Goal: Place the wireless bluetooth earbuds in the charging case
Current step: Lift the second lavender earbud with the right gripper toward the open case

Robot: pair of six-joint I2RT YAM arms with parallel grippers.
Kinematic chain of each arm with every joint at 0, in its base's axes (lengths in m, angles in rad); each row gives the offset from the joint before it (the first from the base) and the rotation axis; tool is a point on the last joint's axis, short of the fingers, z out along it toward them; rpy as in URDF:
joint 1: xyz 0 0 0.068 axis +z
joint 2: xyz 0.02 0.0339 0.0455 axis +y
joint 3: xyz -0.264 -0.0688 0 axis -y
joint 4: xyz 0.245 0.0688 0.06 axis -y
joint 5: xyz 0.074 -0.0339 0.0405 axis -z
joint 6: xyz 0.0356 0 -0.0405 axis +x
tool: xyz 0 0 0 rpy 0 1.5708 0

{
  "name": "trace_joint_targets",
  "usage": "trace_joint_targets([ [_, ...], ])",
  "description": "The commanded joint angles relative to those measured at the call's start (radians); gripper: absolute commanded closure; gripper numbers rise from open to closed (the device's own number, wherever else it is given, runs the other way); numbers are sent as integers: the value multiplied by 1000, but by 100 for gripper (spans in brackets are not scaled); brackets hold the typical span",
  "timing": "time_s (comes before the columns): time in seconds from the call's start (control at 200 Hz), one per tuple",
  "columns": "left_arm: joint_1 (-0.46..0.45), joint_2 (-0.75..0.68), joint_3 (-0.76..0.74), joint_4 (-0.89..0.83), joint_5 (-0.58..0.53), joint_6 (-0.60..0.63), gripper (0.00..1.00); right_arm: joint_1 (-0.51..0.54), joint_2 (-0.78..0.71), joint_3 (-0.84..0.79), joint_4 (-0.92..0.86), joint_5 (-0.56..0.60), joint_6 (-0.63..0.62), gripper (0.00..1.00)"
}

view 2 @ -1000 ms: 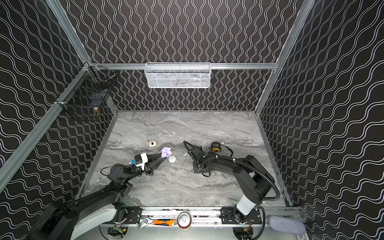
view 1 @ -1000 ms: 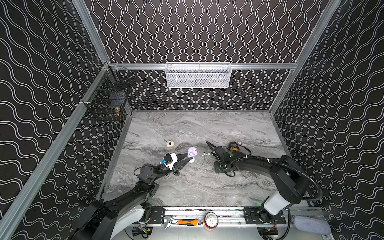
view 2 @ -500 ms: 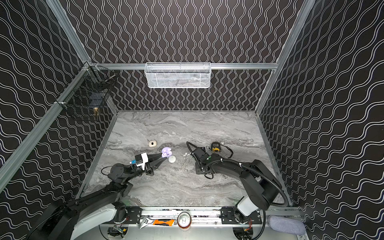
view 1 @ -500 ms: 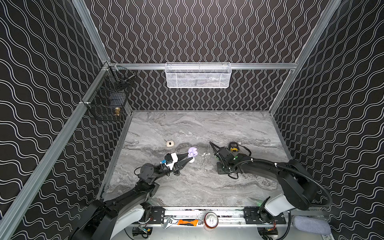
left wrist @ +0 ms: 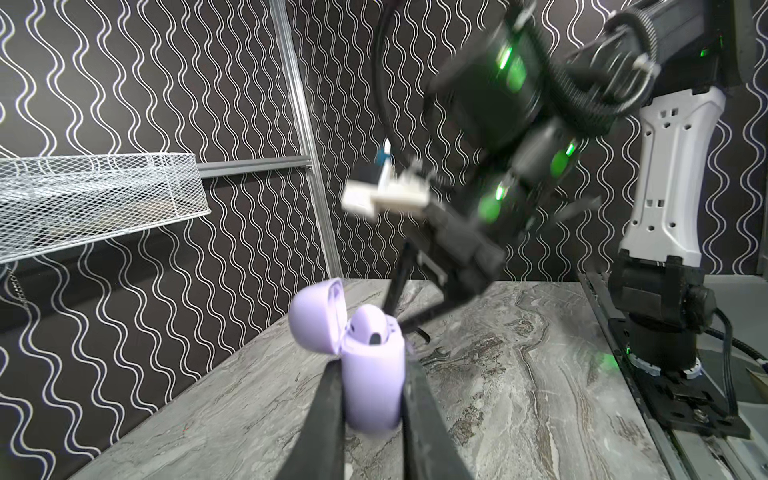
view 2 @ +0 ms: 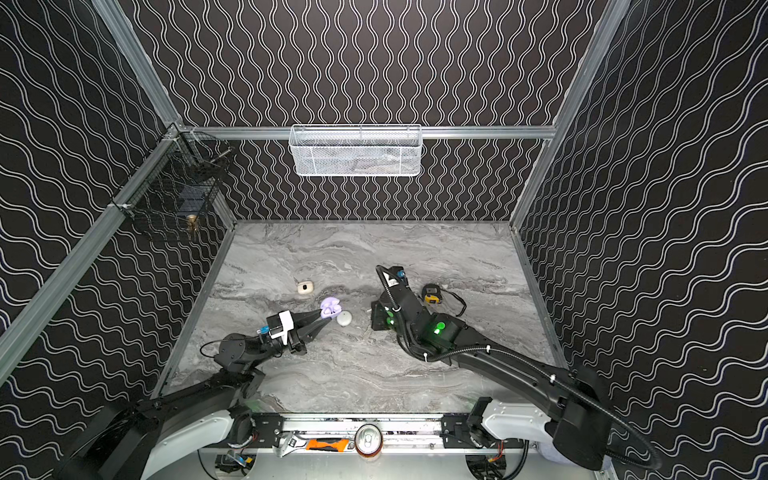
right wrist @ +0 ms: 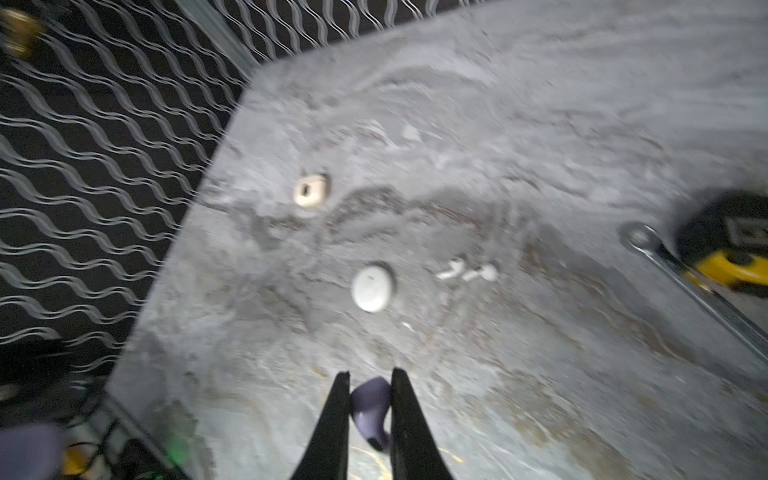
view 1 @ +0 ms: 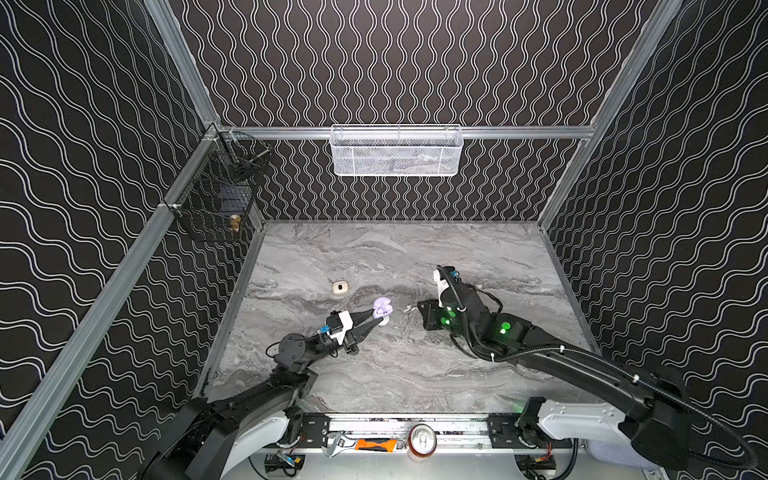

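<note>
Counting from the left, one black wire basket [view 1: 216, 199] hangs on the side wall, and one cream-beige pebble-shaped plastic case [view 1: 339, 287] with a dark opening sits alone on the grey marbled counter [view 1: 395, 374]. Next comes the left hand [view 1: 377, 316], clenched around one lilac plastic charging case [left wrist: 374, 386] with both fingers [left wrist: 328, 415] pressed against its sides. Its hinged lid [left wrist: 311, 320] is swung open and one lilac earbud [left wrist: 370, 322] sits in a socket inside. Just beside that case one round white plastic case [view 2: 344, 319] lies closed on the counter. To its right, two white stemmed earbuds [right wrist: 451, 270] lie loose side by side, between the two hands. The right hand [right wrist: 370, 380] is clamped on a second lilac earbud [right wrist: 370, 411], pinched between its fingertips, outside the lilac case and to its right. That makes two lilac earbuds, one seated and one held, plus two white ones on the counter. Farthest right lies one black-and-yellow tape measure [view 2: 432, 293]. One white mesh basket [view 1: 395, 151] hangs on the back wall.
</note>
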Motion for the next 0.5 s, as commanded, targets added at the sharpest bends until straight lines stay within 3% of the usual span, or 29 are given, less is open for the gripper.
trace_joint_targets([
  [0.0,-1,-15,-15,82,-27,32,100,78,-6,75,119,98,20,92],
  [0.145,0,-40,-29,78,-51,42,100,181,-15,82,256,148,14,93],
  [0.495,-2,-60,-49,107,-98,37,100,281,0,2,540,205,51,95],
])
